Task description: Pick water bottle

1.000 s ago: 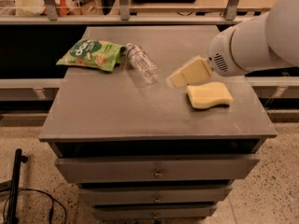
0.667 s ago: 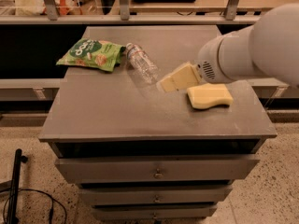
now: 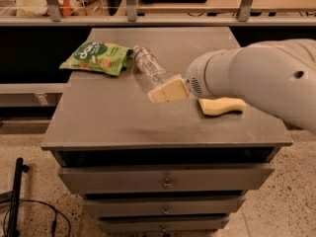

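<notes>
The water bottle (image 3: 149, 66) is small, clear and ribbed. It lies on its side on the grey cabinet top (image 3: 113, 117), toward the back, with one end next to the green snack bag (image 3: 96, 57). My gripper (image 3: 159, 95) is a cream-coloured wedge at the end of the big white arm (image 3: 256, 80) that comes in from the right. It hovers just in front of and to the right of the bottle's near end, and its tip points left. It holds nothing that I can see.
A yellow sponge (image 3: 222, 105) lies on the top to the right, partly under the arm. The cabinet has drawers (image 3: 165, 179) below its front edge. A counter with metal posts (image 3: 131, 4) runs behind.
The arm and gripper have moved left across the top, from beside the sponge toward the bottle's near end. The bottle, bag and sponge have not moved.
</notes>
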### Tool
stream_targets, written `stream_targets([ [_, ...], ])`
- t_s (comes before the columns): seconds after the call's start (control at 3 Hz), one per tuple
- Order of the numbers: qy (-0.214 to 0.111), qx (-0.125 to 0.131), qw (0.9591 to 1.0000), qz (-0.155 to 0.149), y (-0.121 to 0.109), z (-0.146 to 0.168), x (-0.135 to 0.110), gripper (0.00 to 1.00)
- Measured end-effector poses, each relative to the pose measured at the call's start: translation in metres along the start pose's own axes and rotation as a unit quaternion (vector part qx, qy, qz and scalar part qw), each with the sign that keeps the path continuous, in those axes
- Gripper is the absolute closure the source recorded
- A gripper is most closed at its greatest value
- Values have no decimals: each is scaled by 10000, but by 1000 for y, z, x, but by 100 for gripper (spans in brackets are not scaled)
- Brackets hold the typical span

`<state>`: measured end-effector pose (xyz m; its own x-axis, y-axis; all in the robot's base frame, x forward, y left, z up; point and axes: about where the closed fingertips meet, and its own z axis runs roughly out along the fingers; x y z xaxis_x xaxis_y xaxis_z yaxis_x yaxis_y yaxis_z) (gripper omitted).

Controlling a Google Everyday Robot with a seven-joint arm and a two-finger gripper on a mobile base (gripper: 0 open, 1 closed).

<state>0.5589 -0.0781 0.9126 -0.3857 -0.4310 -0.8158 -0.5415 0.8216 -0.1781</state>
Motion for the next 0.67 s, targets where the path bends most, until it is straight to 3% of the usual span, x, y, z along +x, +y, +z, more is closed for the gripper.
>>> stream_targets([
  [0.67, -390, 47, 9992, -16, 4, 49, 3, 0],
])
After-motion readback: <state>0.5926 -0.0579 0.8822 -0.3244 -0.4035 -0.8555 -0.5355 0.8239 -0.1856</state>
